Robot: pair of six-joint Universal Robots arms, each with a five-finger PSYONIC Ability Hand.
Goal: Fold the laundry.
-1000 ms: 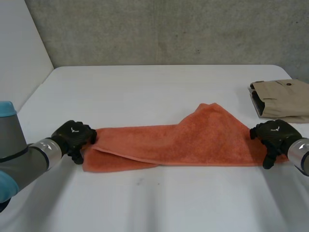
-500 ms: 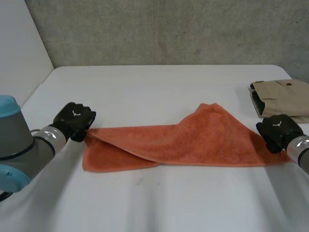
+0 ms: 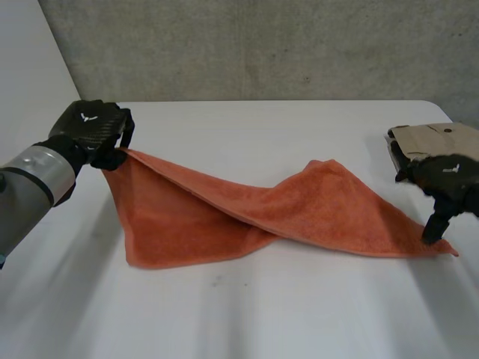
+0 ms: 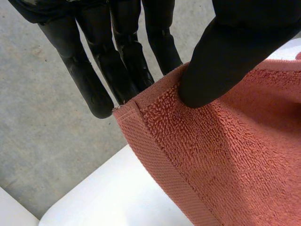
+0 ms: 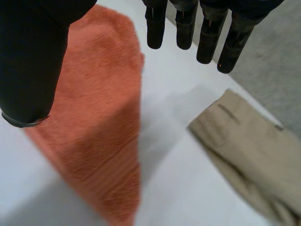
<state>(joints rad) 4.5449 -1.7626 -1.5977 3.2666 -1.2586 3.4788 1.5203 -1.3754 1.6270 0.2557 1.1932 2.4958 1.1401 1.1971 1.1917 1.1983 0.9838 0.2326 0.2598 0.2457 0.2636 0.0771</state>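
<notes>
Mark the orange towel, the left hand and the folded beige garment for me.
orange towel (image 3: pixel 187 224), head view, on its near layer, below the lifted corner.
left hand (image 3: pixel 91 126), head view, on the back of the hand.
folded beige garment (image 3: pixel 434 137), head view, on its top face.

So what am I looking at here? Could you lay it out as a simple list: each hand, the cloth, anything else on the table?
left hand: pinches one corner of the orange towel, held up off the table
right hand: open, fingers straight, holding nothing, above the towel's opposite end
orange towel: one corner raised, the rest lying on the white table
also there: folded beige garment, beside the right hand
fold: not yet done
</notes>
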